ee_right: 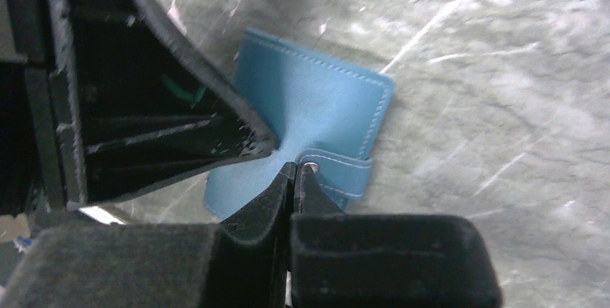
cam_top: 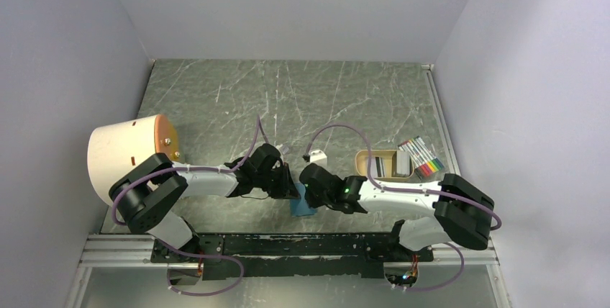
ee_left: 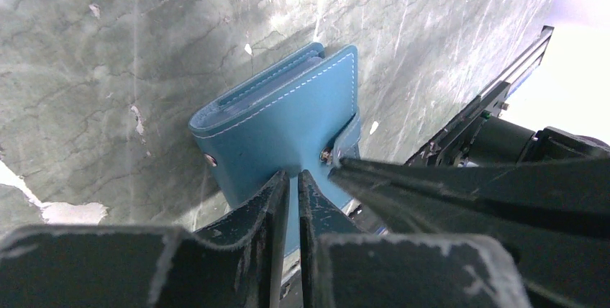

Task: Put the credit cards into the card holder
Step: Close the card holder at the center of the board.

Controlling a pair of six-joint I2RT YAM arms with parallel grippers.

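Teal leather wallet [ee_left: 280,117] lies folded on the grey marbled table [cam_top: 324,92], near its front edge, between the two arms; left gripper [ee_left: 293,196] sits over the top cover, jaws almost together, pinching a raised pucker of the leather; right gripper [ee_right: 295,178] has its jaws pressed tight together, tips touching the wallet at the snap tab [ee_right: 338,171], just beside the left tips; whether they grip the tab I cannot tell; cards [cam_top: 378,165] lie in a tan tray [cam_top: 363,155] well off to the right, beside markers [cam_top: 423,157]
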